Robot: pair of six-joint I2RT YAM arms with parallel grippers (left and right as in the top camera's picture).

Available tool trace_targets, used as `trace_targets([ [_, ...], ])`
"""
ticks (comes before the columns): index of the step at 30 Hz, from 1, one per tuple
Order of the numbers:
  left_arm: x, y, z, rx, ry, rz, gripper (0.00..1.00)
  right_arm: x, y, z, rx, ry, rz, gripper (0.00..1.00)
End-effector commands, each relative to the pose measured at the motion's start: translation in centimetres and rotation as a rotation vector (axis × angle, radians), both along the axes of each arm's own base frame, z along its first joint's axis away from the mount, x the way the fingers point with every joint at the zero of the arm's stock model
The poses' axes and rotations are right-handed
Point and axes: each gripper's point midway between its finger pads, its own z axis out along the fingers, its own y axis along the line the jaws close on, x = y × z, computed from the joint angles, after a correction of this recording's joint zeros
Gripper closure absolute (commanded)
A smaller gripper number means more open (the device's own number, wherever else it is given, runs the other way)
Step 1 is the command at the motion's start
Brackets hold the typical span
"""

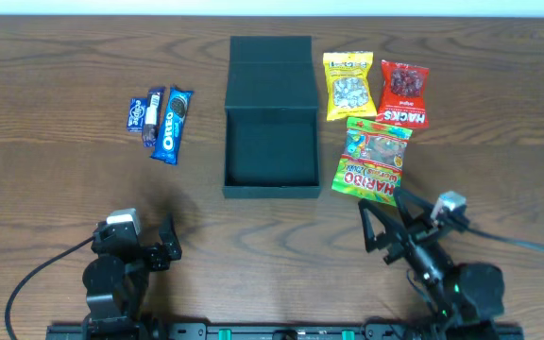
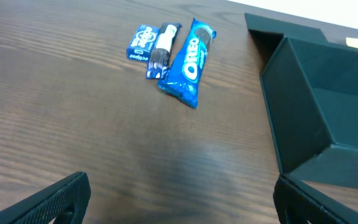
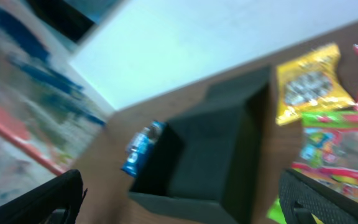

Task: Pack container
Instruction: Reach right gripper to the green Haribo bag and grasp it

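Six snacks [image 1: 171, 125] flank container [image 1: 272, 151] (lid open); L end effector [image 2: 182, 196], R end effector [image 3: 179, 193] both apart.

Both arms are black and built of rounded joint housings; the left arm [image 1: 111, 279] carries a pale grey block [image 1: 119, 225] near its wrist, and the right arm [image 1: 466, 283] has a similar white-grey block [image 1: 450, 201]. A thin black cable [image 1: 41, 274] curves away from the left arm and a second cable [image 1: 527, 244] runs off from the right arm, whose lower housing shows a small green light [image 1: 454, 289]. In the wrist views the left gripper [image 2: 180, 180] and right gripper [image 3: 180, 175] have matte black, wedge-shaped fingers.
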Motion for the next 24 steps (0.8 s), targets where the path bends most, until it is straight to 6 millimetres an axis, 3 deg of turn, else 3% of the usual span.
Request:
trace_targets([
  [1,0.0,0.0,-0.6,-0.012,0.008,0.002,0.05,1.9,-0.5,0.3,-0.121,0.03,-0.037,0.01],
  [3,0.0,0.0,-0.6,-0.012,0.008,0.002,0.05,3.5,-0.4,-0.3,-0.184,0.103,-0.035,0.01],
  [7,0.0,-0.1,-0.6,-0.012,0.008,0.002,0.05,7.0,-1.5,-2.5,-0.314,0.307,-0.093,0.09],
  [11,0.0,0.0,-0.6,-0.012,0.008,0.002,0.05,10.3,-2.4,-5.7,-0.407,0.534,-0.145,0.06],
  [15,0.0,0.0,-0.6,-0.012,0.008,0.002,0.05,13.1,-3.6,-9.5,-0.502,0.73,-0.21,0.13],
  [19,0.0,0.0,-0.6,-0.012,0.008,0.002,0.05,14.4,-3.9,-12.8,-0.517,0.84,-0.242,0.15],
  [24,0.0,0.0,-0.6,-0.012,0.008,0.002,0.05,14.4,-4.7,-17.0,-0.575,0.938,-0.267,0.17],
])
